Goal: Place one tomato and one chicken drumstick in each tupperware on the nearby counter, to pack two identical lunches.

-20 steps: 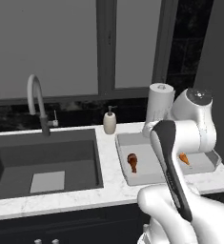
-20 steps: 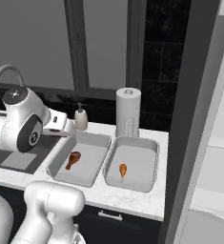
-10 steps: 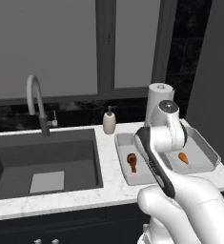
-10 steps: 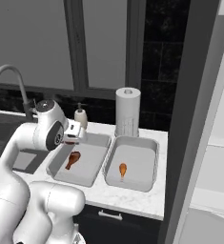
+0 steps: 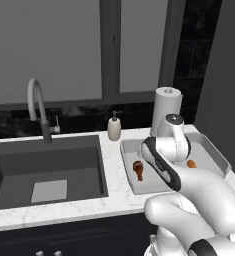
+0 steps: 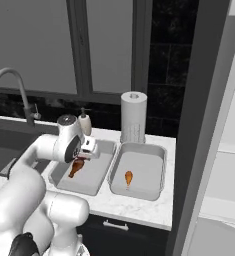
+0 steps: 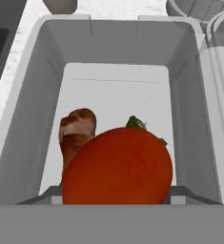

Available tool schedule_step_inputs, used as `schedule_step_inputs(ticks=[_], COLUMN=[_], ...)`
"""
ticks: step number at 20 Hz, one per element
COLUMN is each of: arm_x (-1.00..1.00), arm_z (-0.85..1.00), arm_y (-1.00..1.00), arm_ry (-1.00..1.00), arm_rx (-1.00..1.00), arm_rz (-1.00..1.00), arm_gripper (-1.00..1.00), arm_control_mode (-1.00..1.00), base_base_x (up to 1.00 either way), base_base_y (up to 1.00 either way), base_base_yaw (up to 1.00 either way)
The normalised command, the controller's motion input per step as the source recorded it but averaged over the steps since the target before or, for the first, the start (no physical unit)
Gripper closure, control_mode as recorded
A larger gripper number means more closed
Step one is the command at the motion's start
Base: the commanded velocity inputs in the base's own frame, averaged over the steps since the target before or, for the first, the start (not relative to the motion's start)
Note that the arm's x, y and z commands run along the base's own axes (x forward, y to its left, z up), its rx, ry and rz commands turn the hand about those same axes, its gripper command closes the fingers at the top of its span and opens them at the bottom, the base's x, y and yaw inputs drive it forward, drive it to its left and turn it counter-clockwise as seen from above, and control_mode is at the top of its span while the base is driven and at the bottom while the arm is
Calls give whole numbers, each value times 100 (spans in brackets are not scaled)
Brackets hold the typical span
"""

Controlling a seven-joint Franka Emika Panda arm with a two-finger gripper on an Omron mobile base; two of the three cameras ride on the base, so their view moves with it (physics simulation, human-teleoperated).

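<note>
Swinging right since the earlier frame, the gripper (image 6: pixel 87 148) hung over the left tupperware (image 6: pixel 101 176) on the counter (image 6: pixel 154 210), clasping a tomato (image 7: pixel 117 167) above its drumstick (image 7: pixel 76 131).

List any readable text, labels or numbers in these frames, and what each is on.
None readable on anything in view.
Soap dispenser: plain, no label.
Paper-towel roll: faint surface pattern, no lettering.
Both tupperware tubs: unmarked.
Tomato, drumsticks, counter: no print.
</note>
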Motion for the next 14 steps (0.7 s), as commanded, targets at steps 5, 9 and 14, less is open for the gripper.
schedule_step_inputs(ticks=[5, 9, 14], arm_x=[19, 29, 29], arm_z=[-32, -57, -51], arm_y=[-16, 0, 0], arm_ry=[1, 0, 0], arm_rx=[7, 0, 0], arm_rz=[0, 0, 0], arm_gripper=[100, 100, 100], arm_control_mode=[-100, -100, -100], base_base_x=[0, 0, 0], base_base_y=[0, 0, 0], base_base_yaw=[0, 0, 0])
